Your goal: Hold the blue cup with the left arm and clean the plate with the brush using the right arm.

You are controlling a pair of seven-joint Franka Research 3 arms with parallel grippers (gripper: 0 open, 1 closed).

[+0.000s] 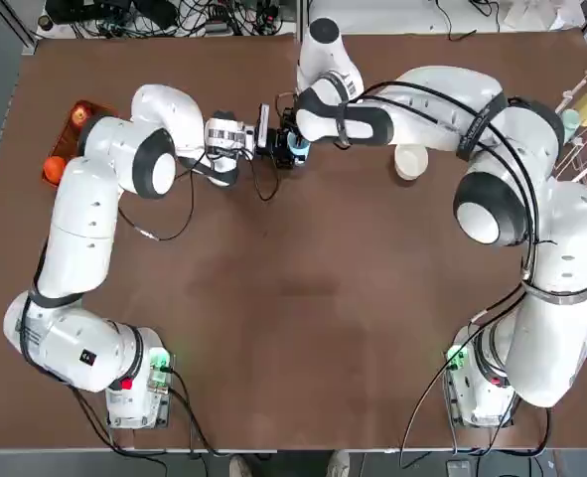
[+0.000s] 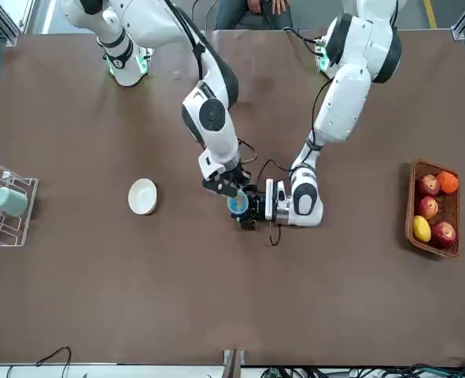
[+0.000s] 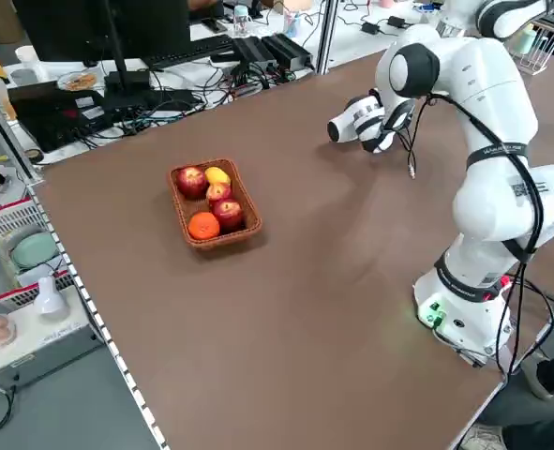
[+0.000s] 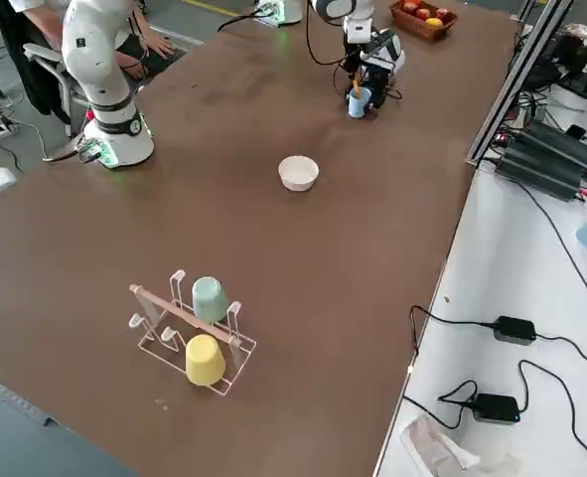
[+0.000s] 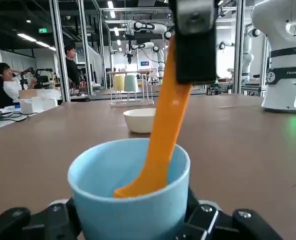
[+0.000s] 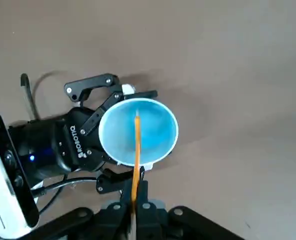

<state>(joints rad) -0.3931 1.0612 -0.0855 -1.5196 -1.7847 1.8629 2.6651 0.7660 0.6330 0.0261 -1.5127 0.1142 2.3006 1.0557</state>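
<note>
The blue cup stands upright on the table at the far middle, and my left gripper is shut on its sides from the left. In the left wrist view the cup fills the space between my fingers. The orange brush leans inside the cup, its lower end above the bottom. My right gripper hangs straight over the cup and is shut on the top of the brush. The cream plate lies apart to the right of the cup, with nothing in it.
A wicker basket of fruit sits at the table's far left. A wire rack at the right edge holds a pale green cup and a yellow cup. People show beyond the table in the room.
</note>
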